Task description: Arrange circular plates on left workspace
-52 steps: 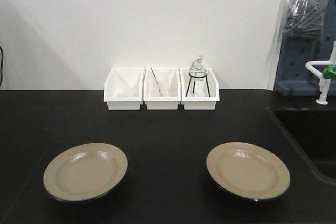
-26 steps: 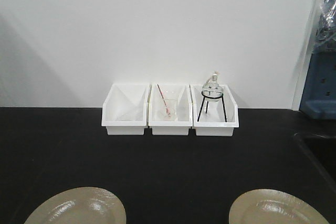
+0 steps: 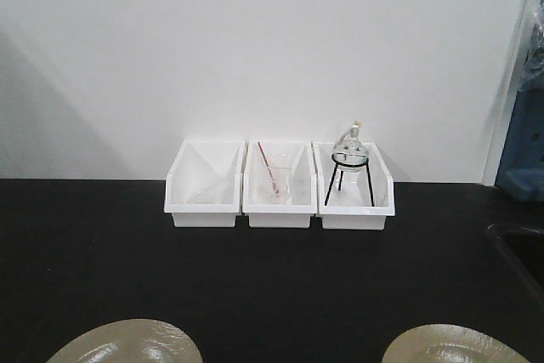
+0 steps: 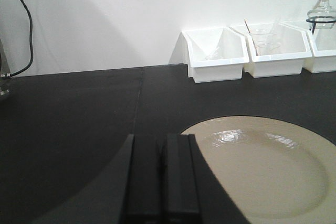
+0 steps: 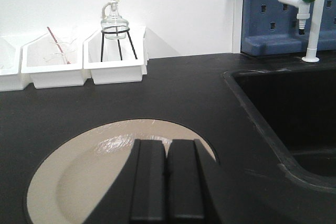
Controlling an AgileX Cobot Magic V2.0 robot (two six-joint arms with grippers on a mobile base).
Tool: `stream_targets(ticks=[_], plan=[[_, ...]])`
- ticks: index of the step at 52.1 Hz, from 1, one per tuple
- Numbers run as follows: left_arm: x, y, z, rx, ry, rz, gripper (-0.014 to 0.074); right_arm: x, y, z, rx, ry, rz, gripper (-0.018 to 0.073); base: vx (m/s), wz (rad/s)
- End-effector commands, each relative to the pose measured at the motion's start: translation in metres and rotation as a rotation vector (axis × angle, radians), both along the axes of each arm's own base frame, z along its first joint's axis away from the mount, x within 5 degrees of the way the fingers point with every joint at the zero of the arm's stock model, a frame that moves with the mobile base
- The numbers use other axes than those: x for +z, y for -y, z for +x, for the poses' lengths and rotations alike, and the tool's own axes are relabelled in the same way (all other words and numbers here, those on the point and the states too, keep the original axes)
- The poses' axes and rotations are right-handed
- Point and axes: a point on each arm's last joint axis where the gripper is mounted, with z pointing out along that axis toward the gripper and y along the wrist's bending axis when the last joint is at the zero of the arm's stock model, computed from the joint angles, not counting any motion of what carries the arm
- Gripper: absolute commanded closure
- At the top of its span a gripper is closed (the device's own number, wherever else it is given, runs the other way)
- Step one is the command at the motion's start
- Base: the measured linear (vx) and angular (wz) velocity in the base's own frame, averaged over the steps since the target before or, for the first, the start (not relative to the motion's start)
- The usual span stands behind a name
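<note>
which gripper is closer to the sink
Right. The right gripper is over the right plate, beside the sink; the left gripper is at the left plate, no sink in its view.

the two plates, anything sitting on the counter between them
Nothing: in the front view only bare black countertop runs between the left plate and right plate.

Left gripper (image 4: 161,145), jaws together, over plate (image 4: 262,166) edge.

Round glossy beige plate (image 3: 126,343) at lower left of frame, twin beige plate (image 3: 448,344) at lower right, both flat on matte black countertop (image 3: 280,278), well apart
</note>
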Motion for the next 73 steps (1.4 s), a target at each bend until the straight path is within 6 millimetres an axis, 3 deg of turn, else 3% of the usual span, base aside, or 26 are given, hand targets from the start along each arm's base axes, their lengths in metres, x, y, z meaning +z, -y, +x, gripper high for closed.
stream_targets(ticks=[1,27,33,41,47,53,59,67,73], plan=[[0.001,-0.001,0.0,0.015,0.074,-0.016,0.0603,0.001,-0.001,0.0,0.006,0.072,-0.014,0.056,0.0,-0.01],[0.002,-0.001,0.0,0.016,0.082,-0.016,0.0603,0.001,-0.001,0.0,0.006,0.072,-0.014,0.056,0.0,0.0],[0.013,-0.003,-0.002,0.033,0.19,-0.018,0.0603,0.002,-0.001,0.0,0.008,0.087,-0.016,0.056,0.0,0.0],[0.047,-0.006,-0.009,0.048,0.386,-0.124,0.0603,0.035,-0.003,-0.004,0.025,0.292,-0.038,0.056,0.0,0.0],[0.092,-0.003,-0.008,0.018,0.312,-0.113,0.0603,0.089,-0.002,-0.006,0.013,0.329,-0.111,0.056,0.0,0.0],[0.133,-0.001,0.019,0.01,0.191,-0.101,0.0603,0.137,-0.001,0.02,0.007,0.261,-0.191,0.056,0.0,-0.01],[0.156,0.0,0.066,0.015,0.077,-0.109,0.0603,0.157,0.001,0.056,0.01,0.145,-0.184,0.056,0.0,0.0],[0.157,0.002,0.11,0.015,-0.069,-0.104,0.0603,0.156,0.003,0.095,0.02,0.03,-0.178,0.056,0.0,0.01],[0.153,0.003,0.129,0.014,-0.136,-0.102,0.0598,0.151,0.003,0.109,0.027,0.001,-0.176,0.056,0.0,0.0]])
